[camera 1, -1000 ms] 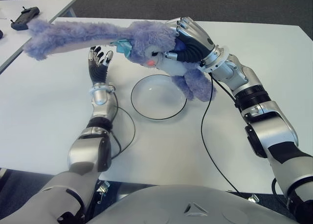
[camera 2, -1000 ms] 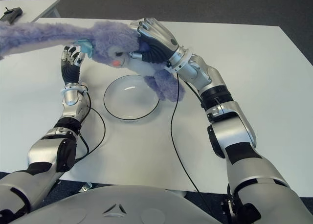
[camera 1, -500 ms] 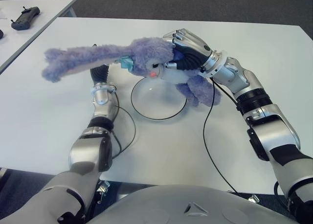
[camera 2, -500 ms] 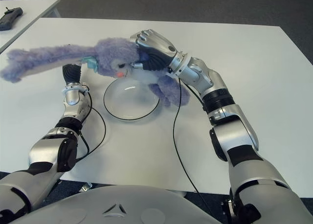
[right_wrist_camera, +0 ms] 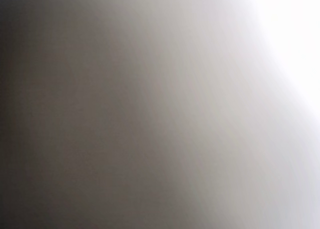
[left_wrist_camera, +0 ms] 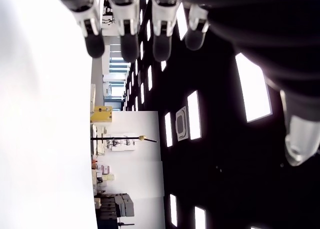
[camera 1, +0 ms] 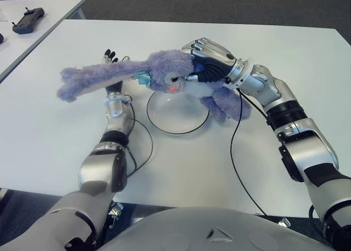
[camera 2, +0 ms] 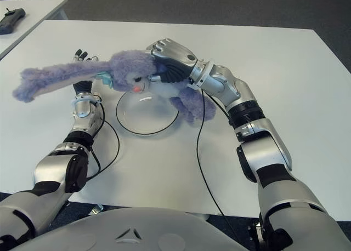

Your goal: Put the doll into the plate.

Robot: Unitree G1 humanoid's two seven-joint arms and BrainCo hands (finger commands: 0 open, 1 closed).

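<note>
- Hanging above the clear plate (camera 1: 177,109), the purple doll (camera 1: 164,70) is gripped at its head by the right hand (camera 1: 211,62), whose fingers are curled over it.
- The doll's long ears (camera 1: 93,78) are stretched out toward the robot's left, and its legs are seen over the plate's right rim.
- The left hand (camera 1: 112,70) is largely hidden behind the ears, left of the plate; its fingers (left_wrist_camera: 125,26) are seen extended and empty in the left wrist view.
- The white table (camera 1: 49,130) is crossed by black cables (camera 1: 236,152).

Purple doll (camera 1: 164,70) (long-eared) held above plate (camera 1: 159,119).
</note>
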